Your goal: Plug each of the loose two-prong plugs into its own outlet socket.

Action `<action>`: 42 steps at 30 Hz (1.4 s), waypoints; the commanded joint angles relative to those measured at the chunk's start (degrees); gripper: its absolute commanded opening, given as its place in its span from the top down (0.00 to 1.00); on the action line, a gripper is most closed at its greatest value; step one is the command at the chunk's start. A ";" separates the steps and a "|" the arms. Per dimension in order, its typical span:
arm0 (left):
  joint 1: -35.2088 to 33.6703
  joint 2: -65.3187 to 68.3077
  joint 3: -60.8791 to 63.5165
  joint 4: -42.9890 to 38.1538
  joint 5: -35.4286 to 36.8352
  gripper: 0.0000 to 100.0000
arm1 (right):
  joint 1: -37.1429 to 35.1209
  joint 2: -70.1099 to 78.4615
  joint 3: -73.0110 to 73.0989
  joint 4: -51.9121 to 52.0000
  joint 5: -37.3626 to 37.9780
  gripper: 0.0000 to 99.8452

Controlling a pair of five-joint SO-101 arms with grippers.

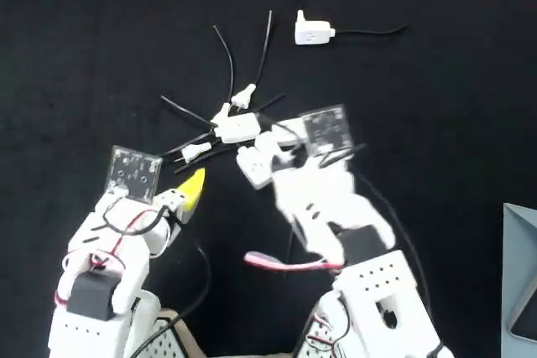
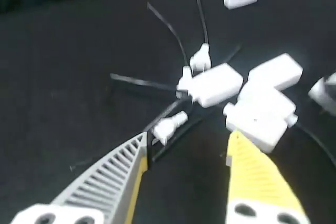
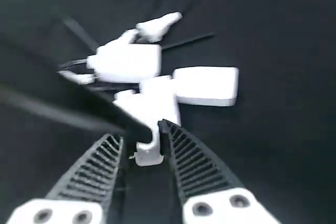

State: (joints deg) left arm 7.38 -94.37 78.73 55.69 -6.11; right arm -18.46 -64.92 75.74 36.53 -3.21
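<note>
left gripper (image 2: 187, 137) open near loose plug (image 2: 169, 126) | right gripper (image 3: 140, 132) shut near white block (image 3: 152, 106) | second plug (image 2: 185, 80) touches socket box (image 2: 215, 85)

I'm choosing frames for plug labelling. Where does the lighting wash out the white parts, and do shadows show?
High view: the outlet adapters and the right arm wash out against the black cloth; no shadows readable. Left wrist view: same washout, though the loose plug keeps its outline. Right wrist view: adapters glare brightest, seams lost.

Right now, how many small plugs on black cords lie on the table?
3: one plug near the left gripper, a second and third at the middle white block; others may be hidden.
</note>
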 commanded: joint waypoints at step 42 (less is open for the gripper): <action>3.74 104.00 -77.58 -1.32 -26.64 0.69 | 8.97 -0.40 1.54 -8.88 7.47 0.99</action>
State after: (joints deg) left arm 10.11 6.20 8.75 55.08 -27.47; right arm -10.11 -64.92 77.67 28.88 3.74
